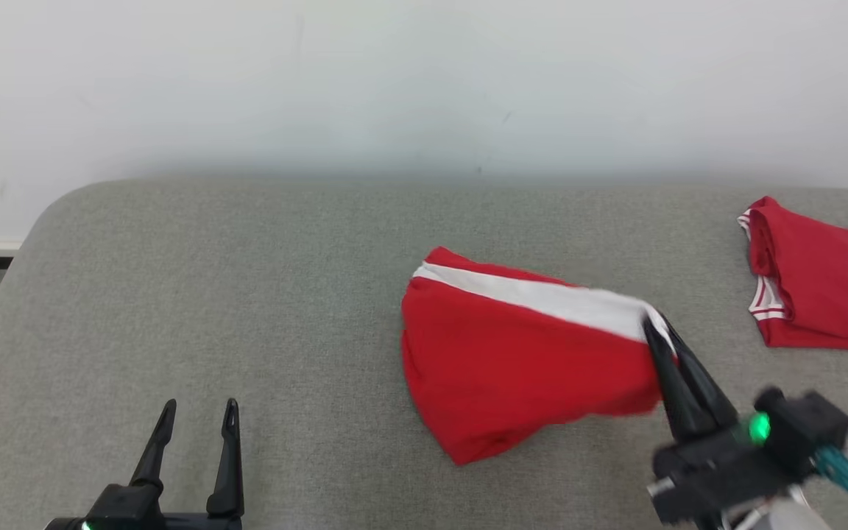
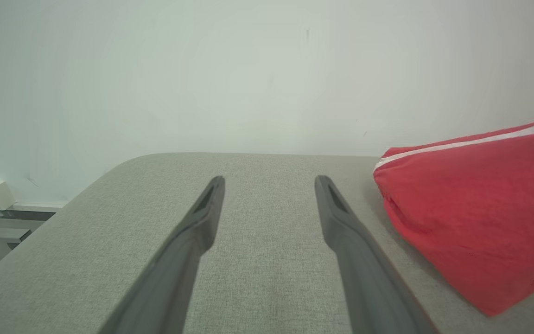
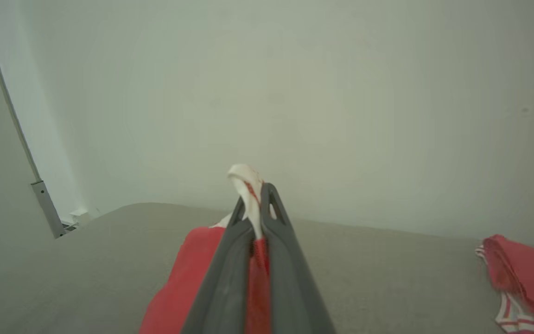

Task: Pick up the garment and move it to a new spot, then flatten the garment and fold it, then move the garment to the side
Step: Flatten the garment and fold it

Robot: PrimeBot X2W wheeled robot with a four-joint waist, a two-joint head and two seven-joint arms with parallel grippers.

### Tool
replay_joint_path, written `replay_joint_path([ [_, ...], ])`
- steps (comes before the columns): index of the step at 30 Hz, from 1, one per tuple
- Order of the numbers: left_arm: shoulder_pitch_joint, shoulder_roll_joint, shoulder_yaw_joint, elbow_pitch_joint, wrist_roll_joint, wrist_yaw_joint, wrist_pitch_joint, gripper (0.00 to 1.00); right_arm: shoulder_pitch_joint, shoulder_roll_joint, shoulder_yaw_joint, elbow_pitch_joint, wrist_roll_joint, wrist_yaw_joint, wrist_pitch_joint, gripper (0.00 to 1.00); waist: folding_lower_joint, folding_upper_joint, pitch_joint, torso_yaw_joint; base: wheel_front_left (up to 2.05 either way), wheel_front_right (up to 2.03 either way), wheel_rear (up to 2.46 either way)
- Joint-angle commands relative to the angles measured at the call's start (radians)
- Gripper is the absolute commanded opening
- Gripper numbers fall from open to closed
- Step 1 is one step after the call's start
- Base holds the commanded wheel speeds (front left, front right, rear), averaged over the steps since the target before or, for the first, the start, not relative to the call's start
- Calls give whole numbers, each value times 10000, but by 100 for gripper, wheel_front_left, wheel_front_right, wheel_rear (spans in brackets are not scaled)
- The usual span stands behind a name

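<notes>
- The bench (image 1: 247,294) has a grey woven cover and rounded far corners; a plain white wall (image 1: 394,88) stands behind it.
- The red garment (image 1: 512,361), with a white band along its far side, lies a little right of the middle of the bench, bunched and not flat.
- The right claw (image 1: 656,327) is clenched on the white band at the garment's right end, and this end rises off the cover.
- The left claw (image 1: 199,412) is released, fingers apart, over the near left part, well apart from the garment.
- Another red cloth (image 1: 821,287) lies at the right edge.
- Between the left claw and the garment is a broad stretch of grey cover.
</notes>
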Motion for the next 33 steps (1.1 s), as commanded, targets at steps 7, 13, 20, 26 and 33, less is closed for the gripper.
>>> replay_joint_path([
  [7,197,-56,-31,-67,30,-13,-30,100,2622,570,-1754,-203,57,-29,-42,0,0,0,-128,-301,0,0,0],
  [13,124,-76,-111,-54,72,-25,-30,100,3053,904,-2102,693,198,-28,-29,82,0,0,-41,-334,0,0,0],
  [20,99,-37,-97,-20,69,-33,-30,100,2796,1168,-2475,844,-47,-30,-38,100,0,0,-12,-310,0,0,0],
  [26,170,25,22,-48,97,-38,-30,100,2662,1390,-2985,214,-371,-28,-41,100,0,0,-85,-276,0,0,0],
  [33,387,85,247,-243,200,41,-30,100,2912,1677,-3079,-367,-658,-30,-41,100,0,0,-180,-178,0,0,0],
])
